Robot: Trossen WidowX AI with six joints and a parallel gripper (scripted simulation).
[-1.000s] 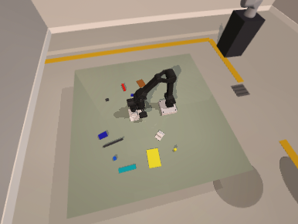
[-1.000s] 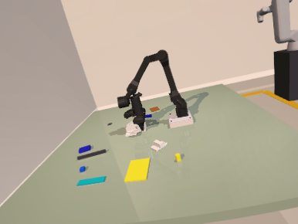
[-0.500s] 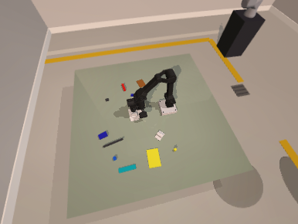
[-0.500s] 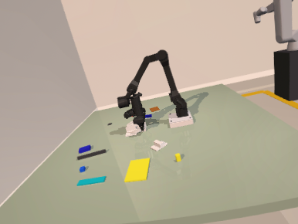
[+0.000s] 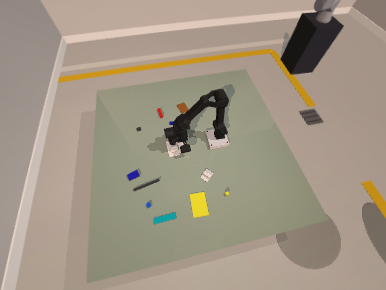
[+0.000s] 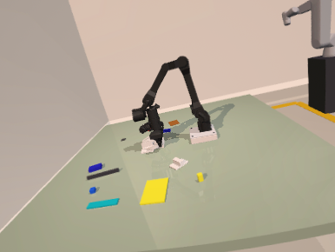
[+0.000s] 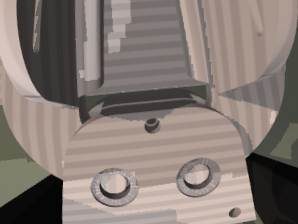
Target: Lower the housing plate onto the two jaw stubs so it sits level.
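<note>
The housing plate fills the lower middle of the wrist view, pale, with a rounded far edge. Round pale ends show inside its two ringed holes, off-centre. The pale curved jaws spread out to the left and right beyond the plate, which overlaps them. My gripper is shut on the housing plate, with a black finger at each side of it. The pale assembly is small in the top and exterior views. Any gap under the plate is hidden.
A small white part lies in front of the arm's base. A yellow plate, a dark bar and a teal block lie nearer the front.
</note>
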